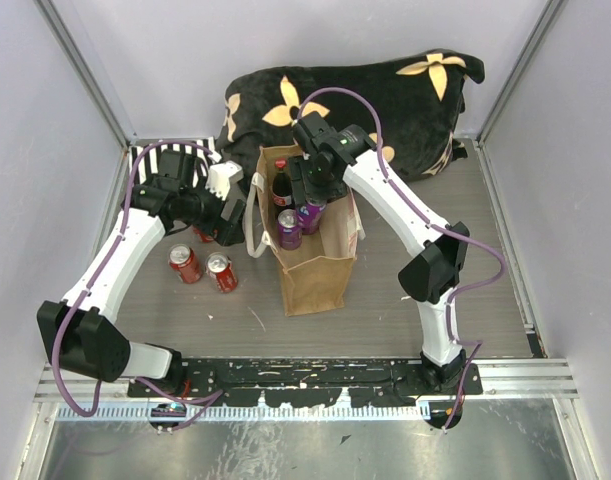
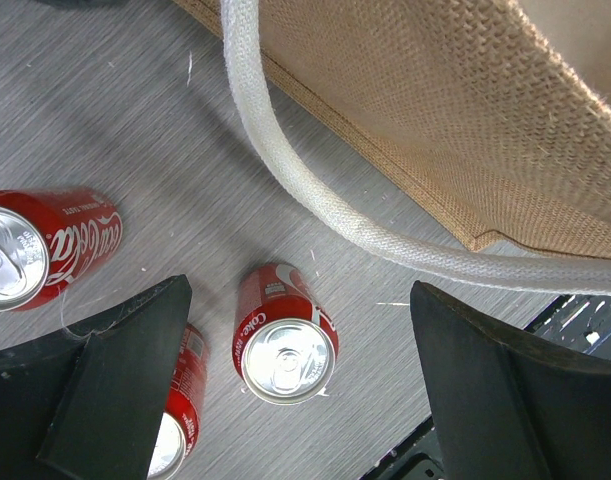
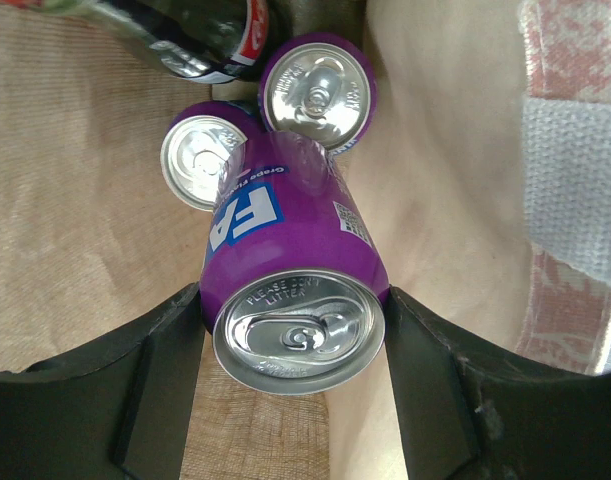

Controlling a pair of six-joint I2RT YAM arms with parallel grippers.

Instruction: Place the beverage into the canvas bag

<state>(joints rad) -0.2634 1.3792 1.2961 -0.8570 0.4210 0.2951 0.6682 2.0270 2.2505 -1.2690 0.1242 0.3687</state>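
The top external view looks steeply down from above the table's [image 1: 185, 310] near edge, with the canvas bag [image 1: 315, 280] mid-frame. The left wrist view faces down, close over the red cans [image 2: 285, 345] left of the bag, which both views share. The right wrist view peers down inside the bag, tight on a purple can [image 3: 295, 250].

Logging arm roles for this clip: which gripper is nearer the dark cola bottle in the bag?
Right. The right gripper, shut on a purple can, is at the canvas bag mouth beside the bottle; the left gripper hangs open outside the bag, over red cans.
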